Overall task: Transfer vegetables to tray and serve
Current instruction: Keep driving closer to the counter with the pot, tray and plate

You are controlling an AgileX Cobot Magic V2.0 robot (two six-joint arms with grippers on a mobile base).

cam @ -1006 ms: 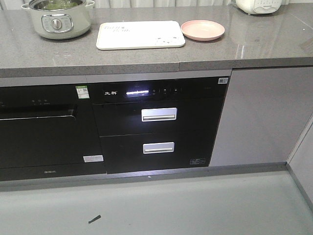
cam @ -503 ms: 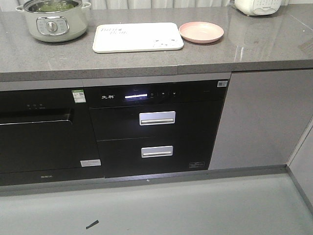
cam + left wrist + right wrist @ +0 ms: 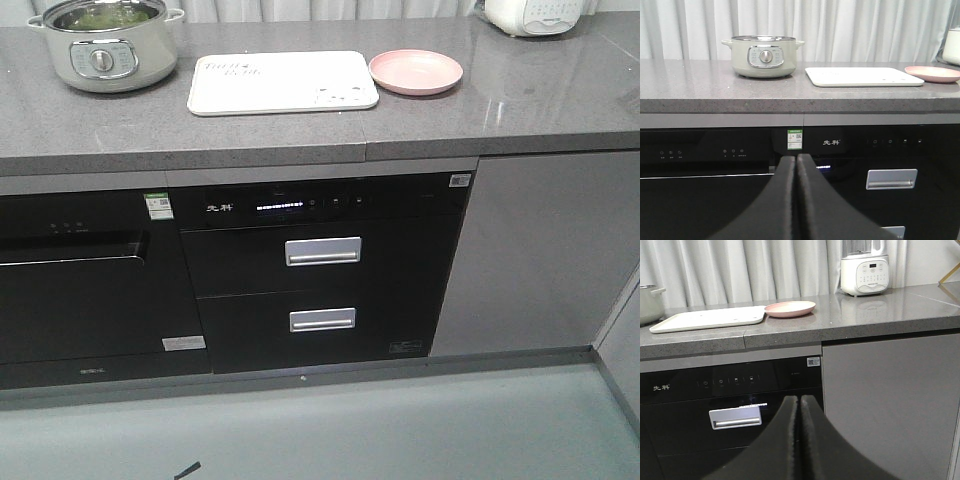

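Green vegetables (image 3: 100, 17) lie inside a pale green electric pot (image 3: 105, 50) at the counter's far left. The cream-white tray (image 3: 283, 83) sits empty on the grey counter just right of the pot; it also appears as the tray (image 3: 860, 76) and the tray (image 3: 707, 319) in the wrist views. My left gripper (image 3: 796, 159) is shut with nothing in it, low in front of the black appliance fronts. My right gripper (image 3: 800, 399) is shut and empty too, below counter height. Neither gripper shows in the front view.
A pink plate (image 3: 416, 72) rests right of the tray. A white blender (image 3: 865, 272) stands at the back right. Below the counter are black built-in appliances with silver drawer handles (image 3: 322, 251) and a grey cabinet door (image 3: 530, 250).
In the front view the counter and appliances have slid downward and the pot leftward, so the viewpoint has shifted. Pot, tray and plate keep their places relative to each other.
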